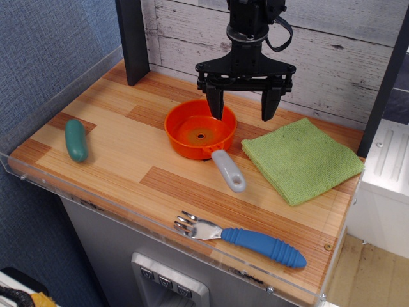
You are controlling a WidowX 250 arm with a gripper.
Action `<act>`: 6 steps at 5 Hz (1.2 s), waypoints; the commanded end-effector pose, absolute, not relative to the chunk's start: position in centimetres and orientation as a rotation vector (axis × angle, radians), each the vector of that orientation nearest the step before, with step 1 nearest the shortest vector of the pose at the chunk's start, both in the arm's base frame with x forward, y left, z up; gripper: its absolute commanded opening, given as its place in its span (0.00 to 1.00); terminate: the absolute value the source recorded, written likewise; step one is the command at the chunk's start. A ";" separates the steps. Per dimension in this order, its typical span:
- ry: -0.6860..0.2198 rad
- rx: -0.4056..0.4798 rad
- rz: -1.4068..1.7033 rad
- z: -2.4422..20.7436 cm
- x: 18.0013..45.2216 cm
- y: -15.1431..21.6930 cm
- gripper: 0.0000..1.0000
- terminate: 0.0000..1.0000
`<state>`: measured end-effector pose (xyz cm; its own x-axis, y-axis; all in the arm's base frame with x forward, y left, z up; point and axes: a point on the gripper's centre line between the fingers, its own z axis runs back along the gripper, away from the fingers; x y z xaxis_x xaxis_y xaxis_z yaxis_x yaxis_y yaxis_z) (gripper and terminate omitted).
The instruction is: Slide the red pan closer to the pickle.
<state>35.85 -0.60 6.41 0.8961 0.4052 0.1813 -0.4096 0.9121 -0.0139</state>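
Arm above the end effector cut off by the top edge. Left finger hides part of the far rim of the red pan; contact there cannot be told. Dark post and right-hand post cut off at top. Table underside panel cut off at the bottom edge.

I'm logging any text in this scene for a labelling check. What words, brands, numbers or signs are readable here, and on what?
None are readable. The red pan, the pickle, the fork, the green cloth and the hand show no print. The buttons on the panel below the table edge are too small to show any marks.
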 end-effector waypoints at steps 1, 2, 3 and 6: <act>-0.183 0.025 0.422 6.4 35.8 -0.6 1.00 0.00; -0.196 0.022 0.514 7.0 35.8 0.6 1.00 0.00; -0.188 0.033 0.553 7.1 36.3 1.3 1.00 0.00; -0.189 0.010 0.649 4.4 37.7 2.2 1.00 0.00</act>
<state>37.11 1.78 2.84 0.7890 0.5987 0.1381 -0.6012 0.7986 -0.0277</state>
